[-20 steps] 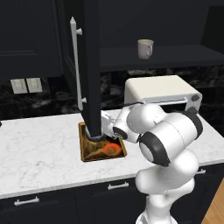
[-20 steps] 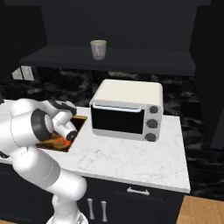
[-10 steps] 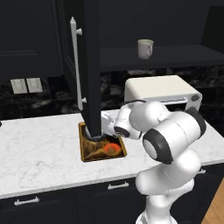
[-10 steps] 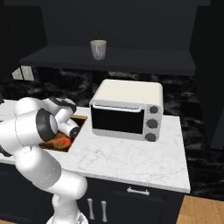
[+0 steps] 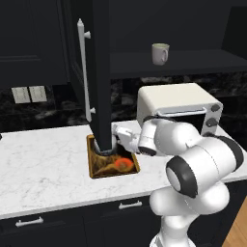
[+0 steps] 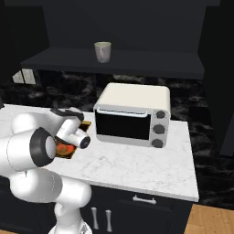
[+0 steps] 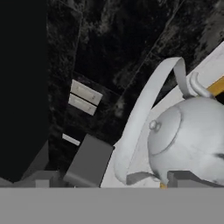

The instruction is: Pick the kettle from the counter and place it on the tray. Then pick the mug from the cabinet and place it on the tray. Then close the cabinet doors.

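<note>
Two dark fingertips frame the bottom of my hand view, set apart, and the kettle [image 7: 190,140] sits just past the right one with its arched handle sweeping up between them. I read the tool [image 7: 131,177] as spread wide, not clamped on anything; whether a finger touches the kettle body I cannot tell. From the left base view the tool [image 5: 118,137] is tucked behind the open cabinet door [image 5: 96,72], low over the back of the tray [image 5: 113,164], and what I take for the kettle [image 5: 105,147] shows as a grey curve at the door's foot. My judgement is that the kettle is set down on the tray's rear end and the first placement is about finished.

Room is tight. The door edge hangs right beside the wrist, and the toaster oven [image 5: 178,103] stands close on the other side, so pulling back means coming straight toward me and up. The mug [image 5: 160,53] waits on the cabinet shelf [image 6: 114,61], well above the oven. Surface [image 5: 43,159] left of the tray is broad and bare.
</note>
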Tool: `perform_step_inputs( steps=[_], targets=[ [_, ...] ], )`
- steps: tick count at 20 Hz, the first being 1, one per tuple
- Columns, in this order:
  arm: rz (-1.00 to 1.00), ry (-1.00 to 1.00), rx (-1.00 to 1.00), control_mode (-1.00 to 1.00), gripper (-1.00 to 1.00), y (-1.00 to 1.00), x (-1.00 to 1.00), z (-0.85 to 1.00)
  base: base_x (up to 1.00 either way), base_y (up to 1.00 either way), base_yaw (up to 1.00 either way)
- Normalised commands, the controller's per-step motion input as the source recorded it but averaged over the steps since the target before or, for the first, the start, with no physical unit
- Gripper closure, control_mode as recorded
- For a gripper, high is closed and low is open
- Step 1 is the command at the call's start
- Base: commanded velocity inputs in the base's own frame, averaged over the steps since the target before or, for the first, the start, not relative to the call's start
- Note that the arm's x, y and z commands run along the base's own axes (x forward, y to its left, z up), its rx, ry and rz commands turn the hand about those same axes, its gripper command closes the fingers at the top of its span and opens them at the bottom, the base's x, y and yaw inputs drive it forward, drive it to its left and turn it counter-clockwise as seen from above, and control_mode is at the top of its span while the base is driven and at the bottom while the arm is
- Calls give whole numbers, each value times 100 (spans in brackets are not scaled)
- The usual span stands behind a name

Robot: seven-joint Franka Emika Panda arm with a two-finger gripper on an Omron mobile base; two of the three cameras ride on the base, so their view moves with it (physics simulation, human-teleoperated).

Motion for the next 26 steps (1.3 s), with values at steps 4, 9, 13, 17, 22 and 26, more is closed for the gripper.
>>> perform_step_inputs(
  steps=[4, 9, 13, 17, 22, 26],
  targets=[
    [1, -11, 0, -100, -100, -31, -43, 51, 0, 0, 0],
    [-1, 7, -15, -100, -100, -1, -63, 50, 0, 0, 0],
    [-7, 18, -30, -100, -100, 9, -51, 36, 0, 0, 0],
    [-8, 18, -26, -100, -100, 4, -40, 66, 0, 0, 0],
    [-9, 21, -20, -100, -100, -14, -40, 63, 0, 0, 0],
    [-4, 5, -8, -100, -100, -55, -25, 0, 0, 0, 0]
  ],
)
